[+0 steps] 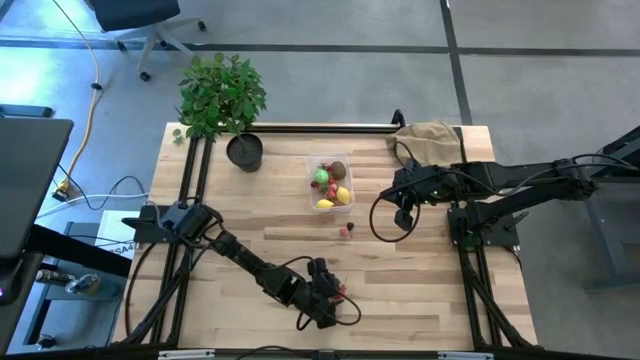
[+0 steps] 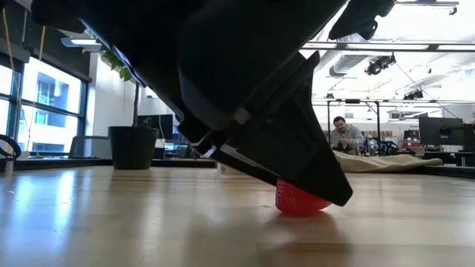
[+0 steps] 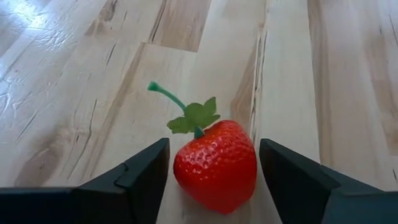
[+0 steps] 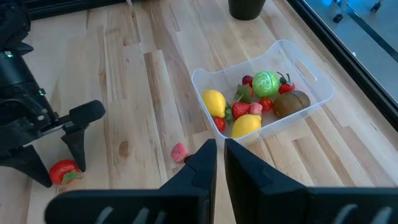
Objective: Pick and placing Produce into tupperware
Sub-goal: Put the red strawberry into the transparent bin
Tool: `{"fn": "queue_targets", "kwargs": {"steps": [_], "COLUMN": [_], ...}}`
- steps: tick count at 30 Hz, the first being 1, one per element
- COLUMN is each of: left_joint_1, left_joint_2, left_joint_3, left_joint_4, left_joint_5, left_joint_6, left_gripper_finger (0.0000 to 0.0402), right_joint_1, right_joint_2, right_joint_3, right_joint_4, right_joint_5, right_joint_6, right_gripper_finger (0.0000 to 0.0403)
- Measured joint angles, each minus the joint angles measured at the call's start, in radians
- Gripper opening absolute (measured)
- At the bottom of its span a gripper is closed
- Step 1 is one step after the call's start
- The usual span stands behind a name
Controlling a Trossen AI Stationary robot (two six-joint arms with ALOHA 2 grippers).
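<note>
Strawberry [image 3: 216,165]: glossy red, dimpled skin, green leaf cap, thin curved stem. Lies on wooden table [image 1: 420,300] near front edge, well apart from tupperware [image 4: 309,78].

Left gripper [image 3: 212,180] down at table, fingers wide, one each side of berry, gaps visible both sides.

Tupperware holds lemons, green round one, brown kiwi-like one, red berries. Small pink piece [image 4: 180,152] loose on table just beside tub.

Right gripper [image 4: 219,163] narrow, jaws nearly together, empty, hovering near tub.

Berry's long axis runs along finger line; stem end points away from wrist.
</note>
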Motion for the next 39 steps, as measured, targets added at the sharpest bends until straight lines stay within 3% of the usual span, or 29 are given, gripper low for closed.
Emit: {"fn": "queue_targets", "kwargs": {"steps": [11, 39], "left_joint_1": [0.0, -0.001], "left_joint_2": [0.0, -0.043], "left_joint_3": [0.0, 0.0], "left_joint_4": [0.0, 0.013], "left_joint_5": [-0.006, -0.034], "left_joint_6": [0.0, 0.056], "left_gripper_finger": [0.018, 0.0178], "right_joint_1": [0.0, 0.0], "right_joint_2": [0.0, 0.0], "right_joint_3": [0.0, 0.0], "right_joint_4": [0.0, 0.0], "right_joint_5": [0.0, 0.0], "right_joint_6": [0.0, 0.0], "right_gripper_finger": [0.0024, 0.0024]}}
